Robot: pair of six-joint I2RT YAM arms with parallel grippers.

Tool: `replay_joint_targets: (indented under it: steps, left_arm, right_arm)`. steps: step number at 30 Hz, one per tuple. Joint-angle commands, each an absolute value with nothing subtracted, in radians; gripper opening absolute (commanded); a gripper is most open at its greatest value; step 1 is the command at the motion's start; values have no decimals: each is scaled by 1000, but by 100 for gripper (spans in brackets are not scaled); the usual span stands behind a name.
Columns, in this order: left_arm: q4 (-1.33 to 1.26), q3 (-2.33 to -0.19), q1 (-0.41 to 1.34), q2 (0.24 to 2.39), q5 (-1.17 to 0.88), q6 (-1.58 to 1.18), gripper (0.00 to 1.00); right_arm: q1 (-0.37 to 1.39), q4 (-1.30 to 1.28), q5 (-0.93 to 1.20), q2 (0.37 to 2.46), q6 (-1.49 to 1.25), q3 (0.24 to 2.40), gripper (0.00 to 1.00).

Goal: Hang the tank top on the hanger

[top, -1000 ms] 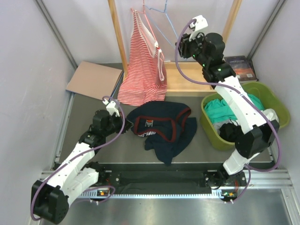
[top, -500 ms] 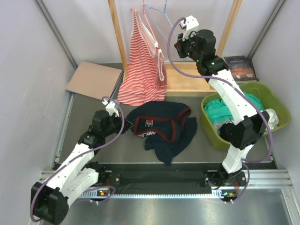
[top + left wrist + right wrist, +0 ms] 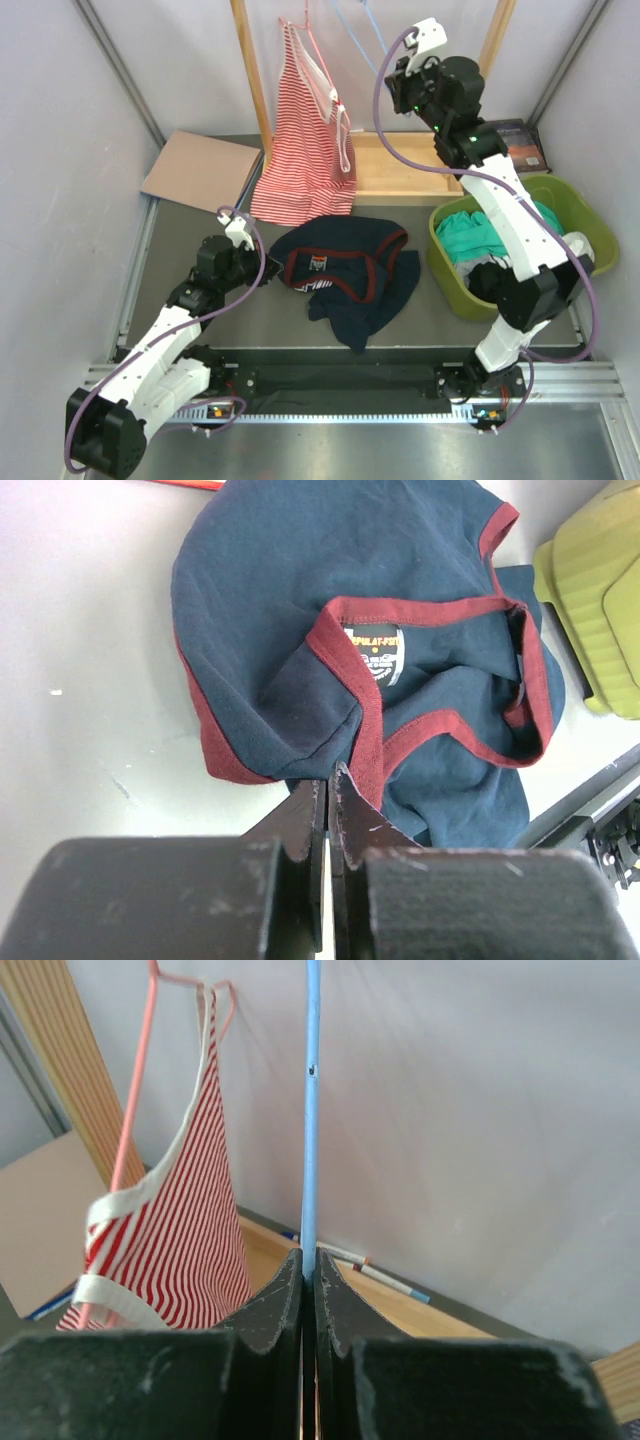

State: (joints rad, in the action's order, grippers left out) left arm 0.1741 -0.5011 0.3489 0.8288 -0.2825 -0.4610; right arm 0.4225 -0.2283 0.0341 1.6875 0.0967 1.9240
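The dark navy tank top (image 3: 350, 270) with dark red trim lies crumpled on the table's middle; it fills the left wrist view (image 3: 400, 590), neck label up. My left gripper (image 3: 260, 272) is low at its left edge, with its jaws shut (image 3: 328, 777) on the trimmed hem. The light-blue wire hanger (image 3: 375, 28) is up at the back by the rack. My right gripper (image 3: 402, 72) is raised there and shut (image 3: 309, 1260) on a straight run of the hanger's wire (image 3: 311, 1110). The hanger's hook is out of view.
A red-and-white striped top (image 3: 305, 140) hangs on a pink hanger (image 3: 135, 1110) from the wooden rack (image 3: 252, 70). A green bin (image 3: 560, 185) of clothes stands at the right. Cardboard (image 3: 200, 168) lies back left. A dark box (image 3: 515, 140) and pens (image 3: 395, 1278) lie at the back.
My right gripper moved left, then up and right at the rack with the blue hanger in it; the hanger shifted right. The left arm and tank top have not moved.
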Motion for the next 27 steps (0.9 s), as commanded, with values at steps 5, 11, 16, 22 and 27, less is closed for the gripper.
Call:
replay_joint_targets:
  steps: [5,11,16,22,27]
  left_arm:
    - [143,-523,351,819,-273,-445,0]
    - [132,-528,351,828,-284,-442,0]
    - [114,-535,351,850,-288,-436,0]
    - [78,-572,350,894,-157,-431,0]
    - [28,-632,333,972,-121,-414,0]
  right_arm:
    - [422,-179,-70,1421,58,1754,0]
    - [434,-215,-285,1047,-79,1317,0]
    - [466,-441,-345,778,-250,1100,0]
    - [560,-681,-318,646,-357,1005,0]
    - [595,-784,-201,604,-376,1006,0]
